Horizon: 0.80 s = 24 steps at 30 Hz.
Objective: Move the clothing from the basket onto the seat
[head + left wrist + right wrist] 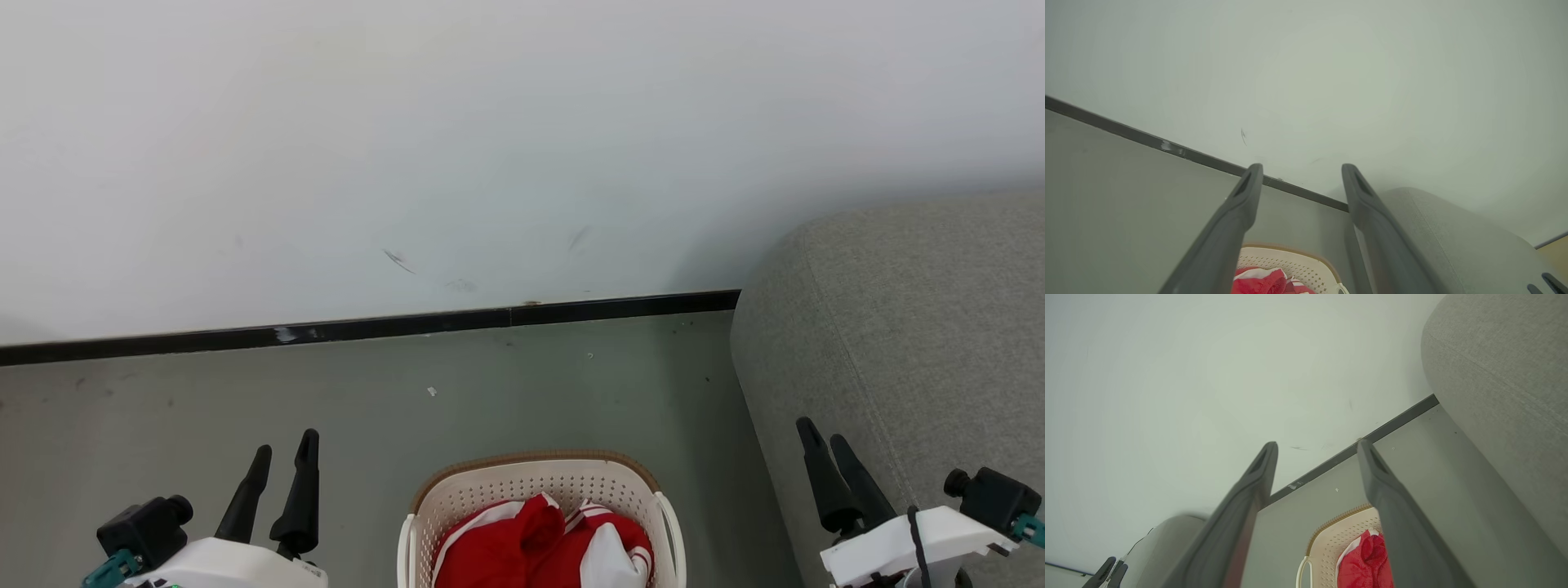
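Left pincer (286, 441), right pincer (821, 431), 1 basket (535, 459) holding clothing (539, 539), 1 seat (898, 327)

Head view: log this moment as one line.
left gripper open, empty | right gripper open, empty | clothing in basket | seat right of basket

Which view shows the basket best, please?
The head view: the basket sits bottom centre, far rim and both sides visible, clothing inside, though the frame cuts off its near part. The left wrist view catches a slice of its far wall; the right wrist view shows one corner with a handle.
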Available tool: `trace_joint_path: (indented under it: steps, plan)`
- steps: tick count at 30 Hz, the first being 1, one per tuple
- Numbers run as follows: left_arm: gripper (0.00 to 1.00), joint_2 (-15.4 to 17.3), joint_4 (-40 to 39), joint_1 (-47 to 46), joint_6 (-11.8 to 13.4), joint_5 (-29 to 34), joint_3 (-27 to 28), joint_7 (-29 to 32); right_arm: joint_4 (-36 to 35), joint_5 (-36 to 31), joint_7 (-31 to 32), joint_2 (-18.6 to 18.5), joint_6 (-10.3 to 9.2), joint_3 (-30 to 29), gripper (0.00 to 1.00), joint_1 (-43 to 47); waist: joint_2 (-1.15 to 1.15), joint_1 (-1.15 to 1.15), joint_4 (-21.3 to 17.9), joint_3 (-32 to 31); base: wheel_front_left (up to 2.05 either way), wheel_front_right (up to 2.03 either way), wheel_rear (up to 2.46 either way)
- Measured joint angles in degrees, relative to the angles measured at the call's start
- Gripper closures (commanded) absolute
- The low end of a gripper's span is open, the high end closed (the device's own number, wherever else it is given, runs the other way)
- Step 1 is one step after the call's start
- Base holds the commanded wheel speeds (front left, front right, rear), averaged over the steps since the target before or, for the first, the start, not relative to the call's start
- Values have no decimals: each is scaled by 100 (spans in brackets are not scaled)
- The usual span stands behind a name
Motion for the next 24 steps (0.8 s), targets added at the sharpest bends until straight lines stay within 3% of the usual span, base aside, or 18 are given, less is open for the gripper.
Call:
trace_joint_path:
  steps: [11, 24]
  plan:
    - [0, 36, -124, 15, 199, 857, -157, -189, -98, -1007, -114, 32, 3, 23, 0, 80, 0, -30, 6, 40, 0, 0, 0]
    - [0, 25, -247, 31, 446, 1911, -345, -489, -226, -2152, -315, 58, 4, 96, 0, 80, 0, -39, 9, 79, 0, 0, 0]
